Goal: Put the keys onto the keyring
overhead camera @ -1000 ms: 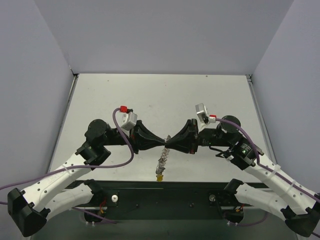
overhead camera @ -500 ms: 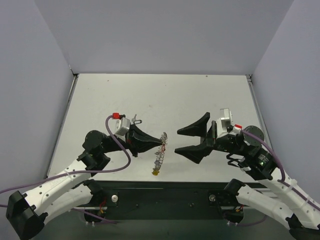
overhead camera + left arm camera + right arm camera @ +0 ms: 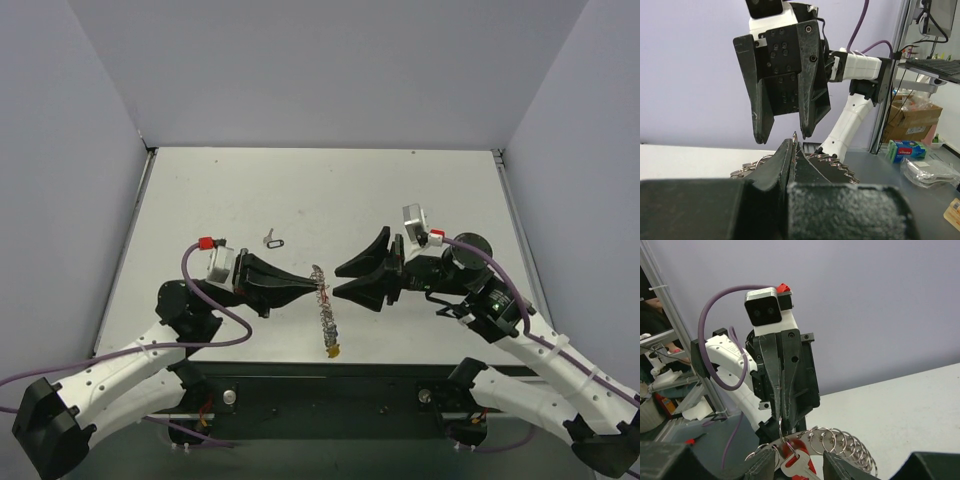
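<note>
My left gripper is shut on the thin wire of the keyring, which hangs off its tip above the table with a yellow tag lowest. In the left wrist view the wire pokes up between the pressed fingertips. My right gripper faces it from the right, open, its fingers just short of the ring. In the right wrist view a silver-headed key on the keyring's wire dangles between my right fingers, with a row of small rings beside it. One loose key lies on the table.
The white table is walled by grey panels at the back and both sides. The black base rail runs along the near edge under both arms.
The right gripper let go of the ring, opened wide and backed off right, then came back with its jaws narrower. The left gripper swung left with the keyring, uncovering the loose key.
</note>
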Motion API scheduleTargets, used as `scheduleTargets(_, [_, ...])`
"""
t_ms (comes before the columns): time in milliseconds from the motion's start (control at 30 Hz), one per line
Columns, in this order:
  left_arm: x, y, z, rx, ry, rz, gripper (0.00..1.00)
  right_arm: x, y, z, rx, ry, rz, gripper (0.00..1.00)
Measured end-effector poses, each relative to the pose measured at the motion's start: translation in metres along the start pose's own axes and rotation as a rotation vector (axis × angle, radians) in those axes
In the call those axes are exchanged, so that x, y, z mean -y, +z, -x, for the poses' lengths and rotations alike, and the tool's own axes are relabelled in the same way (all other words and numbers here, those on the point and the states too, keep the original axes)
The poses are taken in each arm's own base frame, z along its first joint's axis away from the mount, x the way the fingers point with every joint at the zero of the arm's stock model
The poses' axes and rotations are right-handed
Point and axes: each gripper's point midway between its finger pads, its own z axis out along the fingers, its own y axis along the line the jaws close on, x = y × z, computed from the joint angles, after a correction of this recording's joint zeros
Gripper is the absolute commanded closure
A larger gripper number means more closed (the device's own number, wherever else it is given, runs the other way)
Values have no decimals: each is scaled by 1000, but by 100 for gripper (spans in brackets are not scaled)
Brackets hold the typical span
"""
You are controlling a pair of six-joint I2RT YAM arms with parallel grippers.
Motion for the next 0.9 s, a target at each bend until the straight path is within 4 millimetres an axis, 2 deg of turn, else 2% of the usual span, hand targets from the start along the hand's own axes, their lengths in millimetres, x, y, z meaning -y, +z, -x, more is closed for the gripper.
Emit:
scheduleTargets(233, [2,2,6,29,10,-18,100,-6,2,3,8,10,39,64])
scheduleTargets(467, [1,2,5,24,7,-16,100,-9,2,5,16,5,54,64])
scheduleTargets(633, [-6,4,-6,-46,-23,11,100,-10,4,10,15,1,62,62])
scheduleTargets(900, [-15,7,-10,-165,-8,66,100,-8,7,10,-35,-12,61,61])
